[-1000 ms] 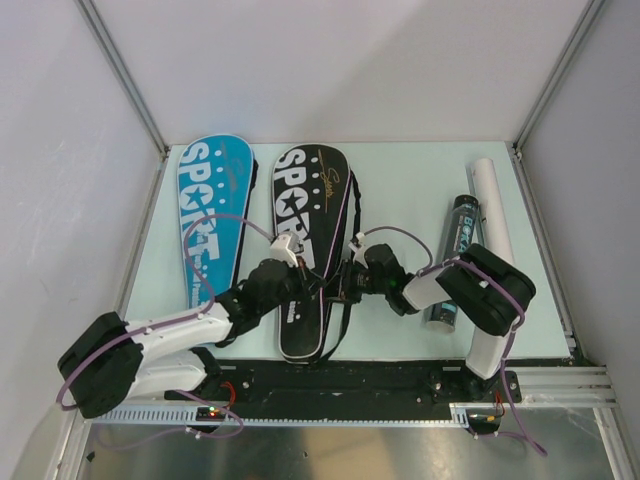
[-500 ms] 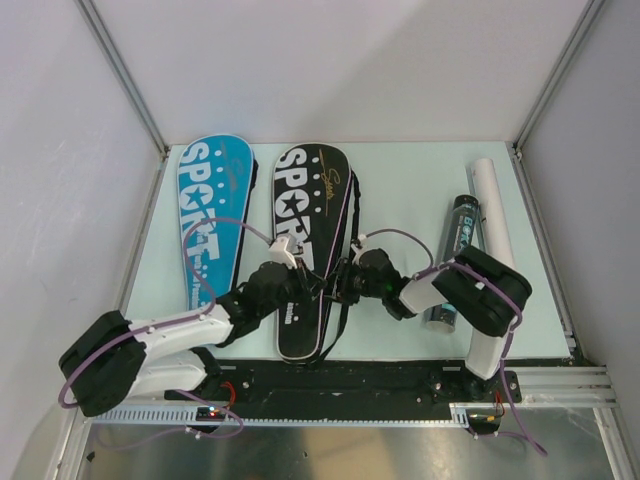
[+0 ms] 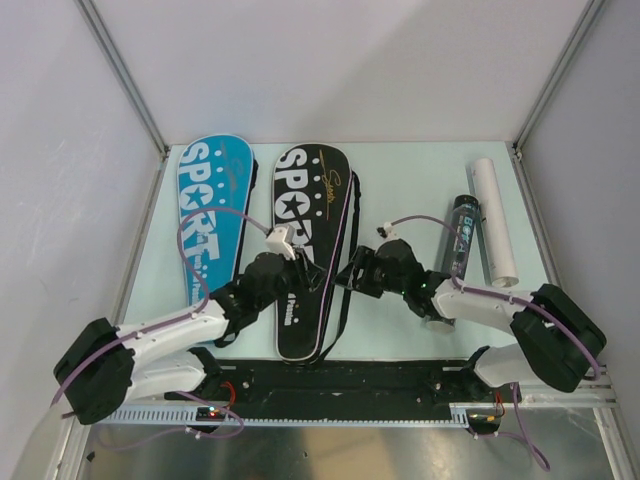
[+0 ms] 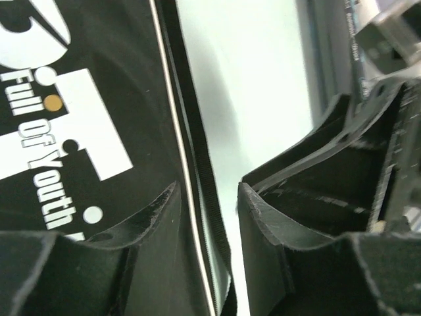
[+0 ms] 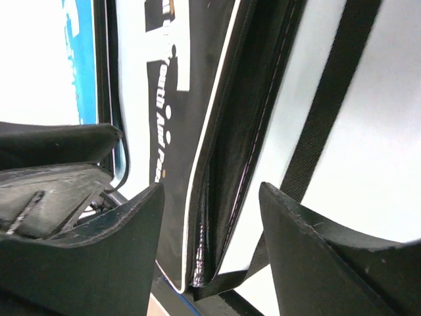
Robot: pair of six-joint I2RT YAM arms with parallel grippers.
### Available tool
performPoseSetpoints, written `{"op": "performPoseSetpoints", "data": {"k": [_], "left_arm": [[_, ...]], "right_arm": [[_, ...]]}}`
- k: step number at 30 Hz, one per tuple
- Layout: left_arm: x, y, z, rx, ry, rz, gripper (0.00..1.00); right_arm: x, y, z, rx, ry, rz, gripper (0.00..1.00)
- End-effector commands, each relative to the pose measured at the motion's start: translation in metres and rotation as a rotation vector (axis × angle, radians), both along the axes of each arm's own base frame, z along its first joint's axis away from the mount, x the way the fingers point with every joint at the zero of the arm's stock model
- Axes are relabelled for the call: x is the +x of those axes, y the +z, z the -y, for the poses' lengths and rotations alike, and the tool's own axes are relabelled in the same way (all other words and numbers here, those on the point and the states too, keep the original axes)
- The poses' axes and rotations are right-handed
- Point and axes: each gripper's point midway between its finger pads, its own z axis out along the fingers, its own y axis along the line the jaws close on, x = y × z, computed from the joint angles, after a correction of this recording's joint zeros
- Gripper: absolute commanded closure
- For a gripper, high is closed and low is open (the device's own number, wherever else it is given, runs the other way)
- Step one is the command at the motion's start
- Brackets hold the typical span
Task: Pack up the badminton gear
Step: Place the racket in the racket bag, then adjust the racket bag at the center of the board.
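The black "SPORT" racket bag (image 3: 310, 215) lies flat mid-table, and the blue bag (image 3: 212, 215) lies to its left. My left gripper (image 3: 303, 277) sits at the black bag's right edge. In the left wrist view its jaws (image 4: 207, 187) stand narrowly open, astride the bag's white piping and zip edge (image 4: 191, 164). My right gripper (image 3: 357, 275) is open just right of that edge. In the right wrist view it (image 5: 210, 187) hangs over the bag's parted zip seam (image 5: 243, 151) and black strap (image 5: 322, 131). No rackets or shuttlecocks show.
A black shuttle tube (image 3: 461, 235) and a white tube (image 3: 493, 220) lie side by side at the right, near the right arm. The blue bag also shows in the right wrist view (image 5: 82, 59). The black bag's strap (image 3: 345, 305) trails toward the near edge. Frame posts stand at the table corners.
The right arm's elbow has swung out to the right and lower, and its gripper has drawn slightly right off the bag's edge. The left gripper has shifted a little up along the bag.
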Motion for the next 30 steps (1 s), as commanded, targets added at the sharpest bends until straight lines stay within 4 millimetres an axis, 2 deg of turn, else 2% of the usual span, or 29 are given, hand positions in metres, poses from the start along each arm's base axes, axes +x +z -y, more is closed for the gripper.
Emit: {"op": "performPoseSetpoints", "data": {"k": [1, 4, 9, 13, 17, 23, 30], "left_arm": [[0.006, -0.012, -0.01, 0.074, 0.03, -0.012, 0.56], [0.001, -0.03, -0.01, 0.095, 0.016, -0.063, 0.57], [-0.005, -0.052, -0.009, 0.127, -0.001, -0.12, 0.58], [-0.007, -0.066, -0.009, 0.152, -0.005, -0.153, 0.59], [-0.009, -0.077, -0.01, 0.167, -0.003, -0.183, 0.6], [-0.015, -0.091, -0.011, 0.179, 0.004, -0.226, 0.6], [-0.016, -0.1, -0.02, 0.198, 0.047, -0.239, 0.59]], "right_arm": [[0.025, 0.013, 0.014, 0.004, -0.055, 0.062, 0.34], [0.042, 0.022, 0.011, 0.043, -0.06, 0.083, 0.34], [0.067, 0.016, 0.004, 0.078, -0.066, 0.063, 0.36], [0.079, 0.011, -0.016, 0.111, -0.011, 0.052, 0.38], [0.084, -0.008, -0.028, 0.065, -0.002, 0.017, 0.39], [0.086, -0.042, -0.026, -0.047, -0.041, -0.034, 0.39], [0.085, -0.055, -0.019, -0.131, -0.055, -0.047, 0.4]]}}
